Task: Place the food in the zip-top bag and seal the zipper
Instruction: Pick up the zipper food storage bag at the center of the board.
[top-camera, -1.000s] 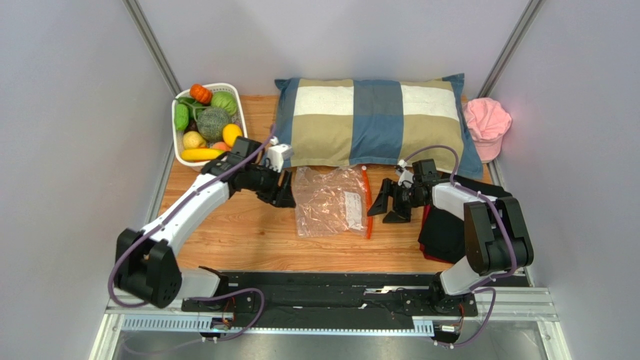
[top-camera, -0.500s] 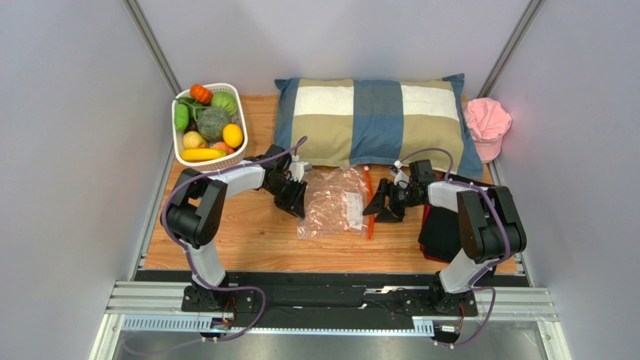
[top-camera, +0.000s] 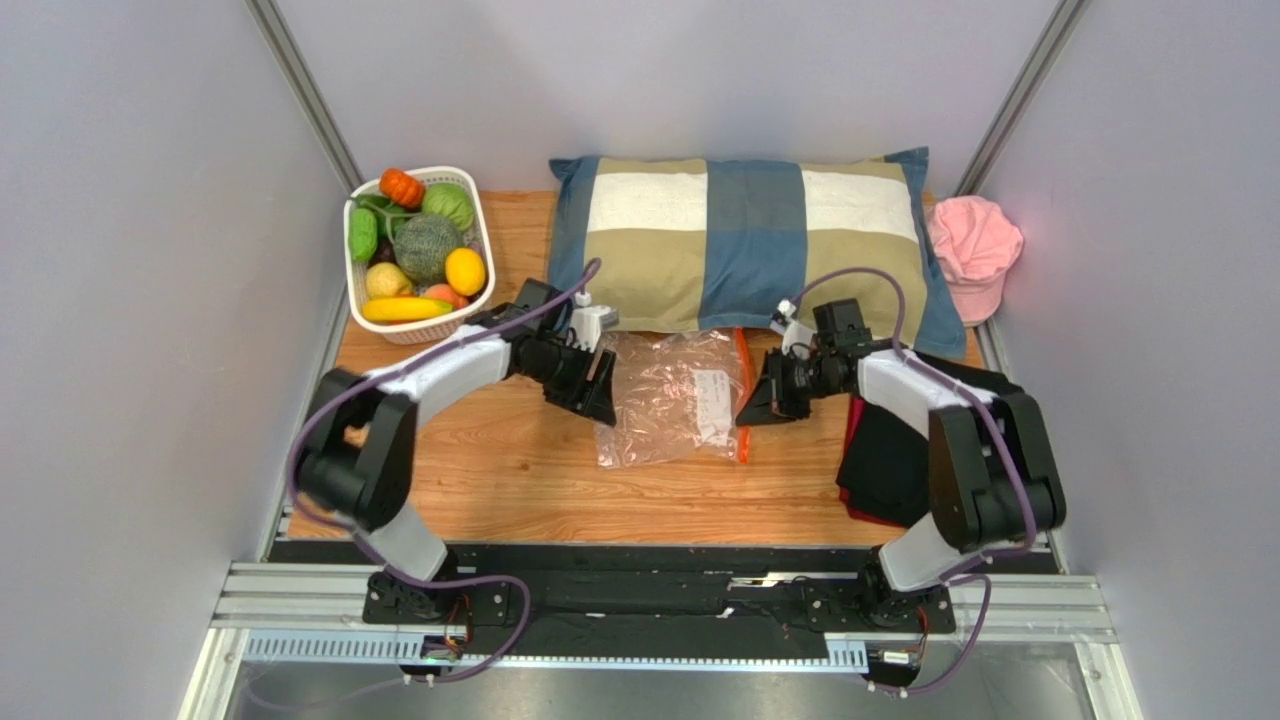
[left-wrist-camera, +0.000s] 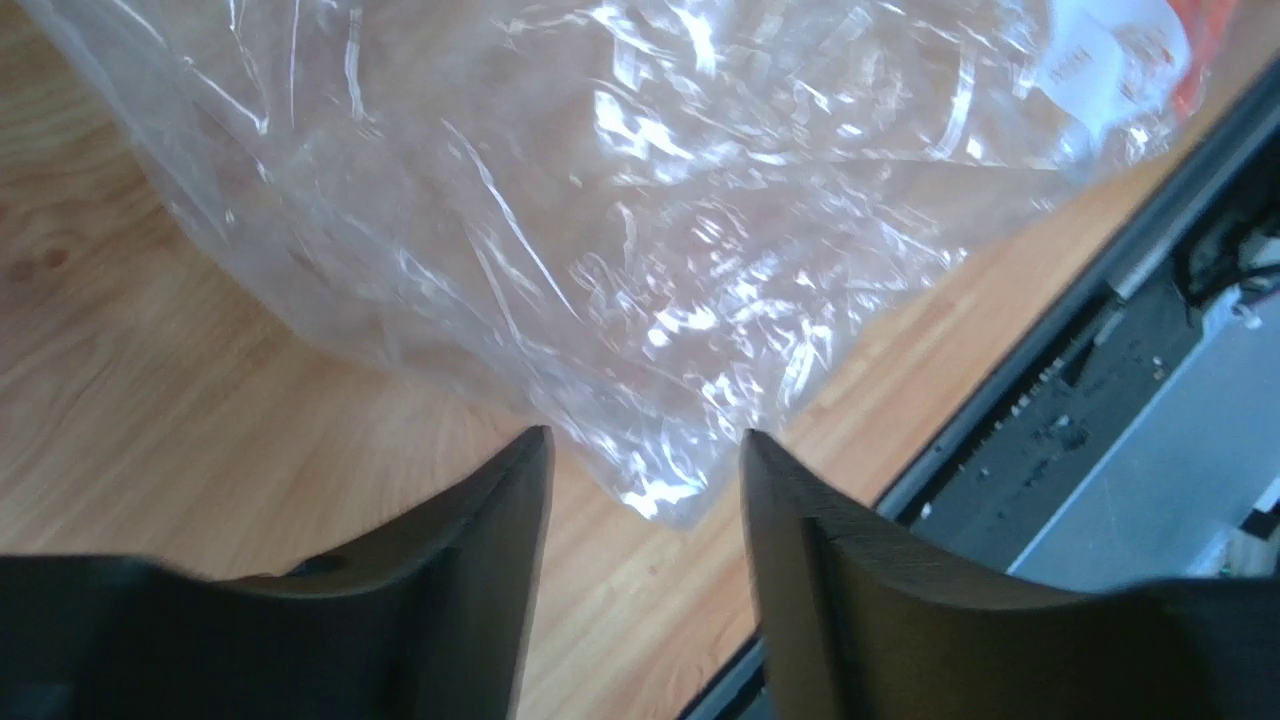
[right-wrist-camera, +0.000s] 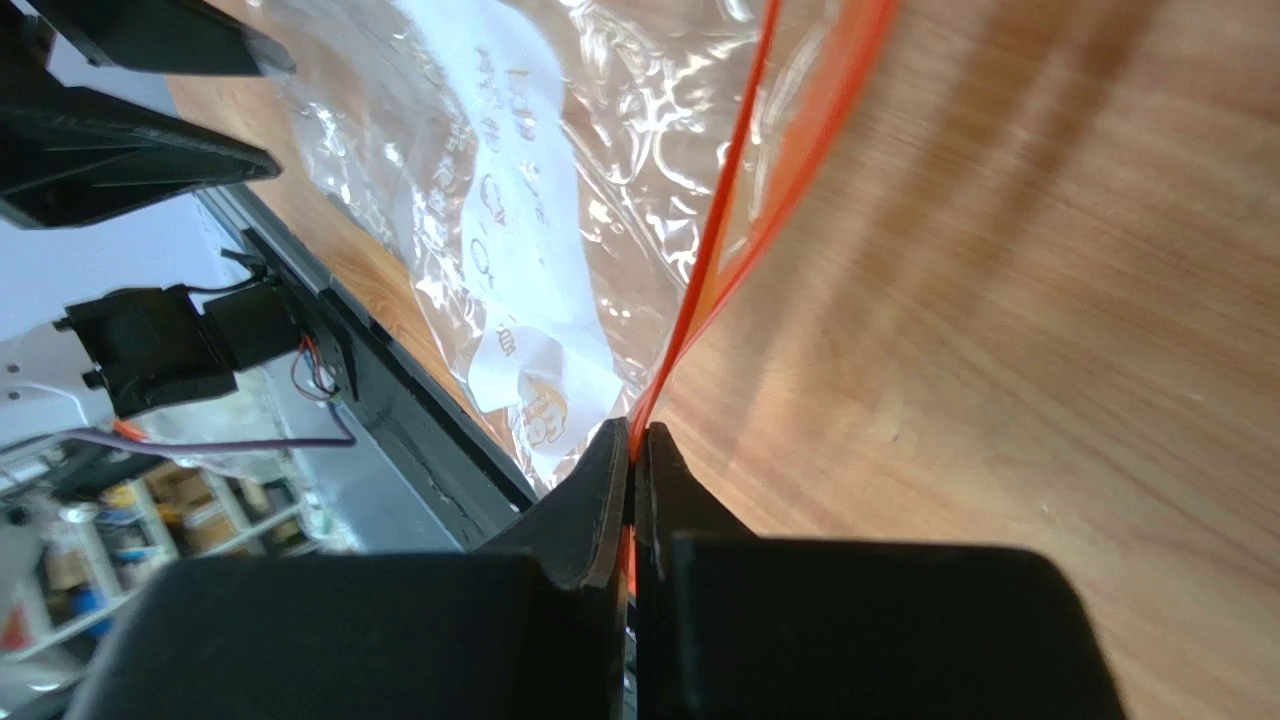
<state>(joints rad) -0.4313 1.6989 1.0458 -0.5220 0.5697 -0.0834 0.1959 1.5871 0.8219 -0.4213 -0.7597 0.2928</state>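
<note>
The clear zip-top bag (top-camera: 669, 398) lies on the wooden table with its zipper edge held up, its white label (right-wrist-camera: 511, 195) facing up. Its orange-red zipper (top-camera: 741, 393) runs along the right edge. My right gripper (right-wrist-camera: 633, 438) is shut on the zipper (right-wrist-camera: 736, 225) near its front end. My left gripper (left-wrist-camera: 643, 443) is open at the bag's left side, with a corner of the crinkled bag (left-wrist-camera: 601, 225) just ahead of the gap between its fingers. The food sits in the white basket (top-camera: 361, 312) at back left: a lemon (top-camera: 466, 270), a banana (top-camera: 400, 309) and a green fruit (top-camera: 448, 203) among several pieces.
A checked pillow (top-camera: 744, 240) lies behind the bag. A pink cap (top-camera: 974, 248) sits at back right. A black cloth (top-camera: 887, 458) lies under the right arm. The black rail (top-camera: 676, 578) runs along the table's near edge.
My right gripper has closed onto the zipper. My left gripper narrowed, then opened again beside the bag's left edge. The bag shifted slightly.
</note>
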